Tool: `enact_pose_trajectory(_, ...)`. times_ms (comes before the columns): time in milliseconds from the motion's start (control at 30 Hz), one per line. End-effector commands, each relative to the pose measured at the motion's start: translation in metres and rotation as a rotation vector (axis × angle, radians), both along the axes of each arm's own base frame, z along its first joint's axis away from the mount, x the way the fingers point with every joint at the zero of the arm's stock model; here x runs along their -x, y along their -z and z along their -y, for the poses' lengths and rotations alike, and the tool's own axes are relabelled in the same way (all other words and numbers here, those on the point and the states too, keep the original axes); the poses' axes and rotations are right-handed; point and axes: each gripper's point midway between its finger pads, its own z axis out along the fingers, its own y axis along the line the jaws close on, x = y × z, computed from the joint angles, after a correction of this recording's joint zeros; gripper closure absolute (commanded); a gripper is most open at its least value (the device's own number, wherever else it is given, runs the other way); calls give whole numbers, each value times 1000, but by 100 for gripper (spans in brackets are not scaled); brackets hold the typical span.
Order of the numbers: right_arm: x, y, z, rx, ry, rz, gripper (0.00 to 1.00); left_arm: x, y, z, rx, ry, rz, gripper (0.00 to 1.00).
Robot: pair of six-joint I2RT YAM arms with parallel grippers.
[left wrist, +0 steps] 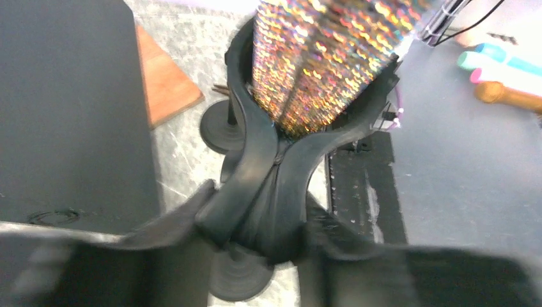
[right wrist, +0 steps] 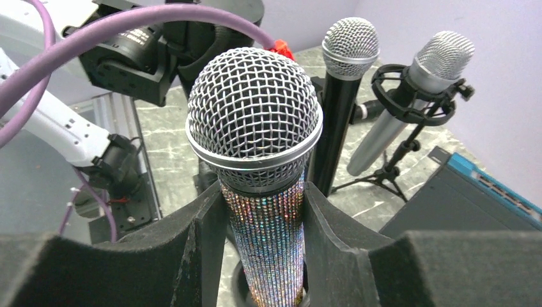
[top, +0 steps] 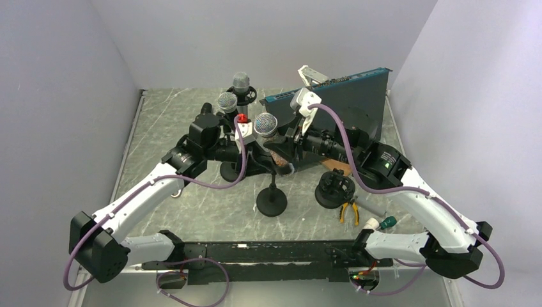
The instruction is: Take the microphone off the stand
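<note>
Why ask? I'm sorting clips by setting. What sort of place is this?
Likely a robot test cell: pale walls box a marbled table, robot arms are bolted at its edge, a glitter microphone and others sit in stands.

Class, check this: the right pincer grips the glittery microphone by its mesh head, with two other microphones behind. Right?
No. The right wrist view shows the right pincer gripping the glittery microphone by its sequined body, below the head; a black microphone and a silver microphone stand behind.
</note>
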Motion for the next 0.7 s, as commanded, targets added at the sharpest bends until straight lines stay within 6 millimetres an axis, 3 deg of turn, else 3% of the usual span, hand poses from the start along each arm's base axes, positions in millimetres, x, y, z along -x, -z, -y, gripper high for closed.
enact_pose_trajectory(0, 13, -28, -3, -65, -58, 21, 100, -4, -11, 2, -8, 23, 33, 89)
enact_pose_trajectory(33, 14, -31, -3, -69, -61, 25, 100, -7, -8, 2, -25, 7, 29, 100)
enact_pose_trajectory(233, 17, -63, -8, -113, -100, 81, 100, -6, -2, 2, -39, 14, 15, 100)
enact_pose_trajectory(400, 18, -107, -8, -185, -101, 160, 100, -7, 2, 2, -48, 12, 7, 100)
enact_pose_trajectory(567, 9, -147, 13, -281, 14, 240, 100, -7, 0, 1, -41, 9, 8, 100)
enact_pose_trajectory(667, 4, -150, 29, -333, 100, 253, 100, -11, -2, 1, -42, -23, 1, 100)
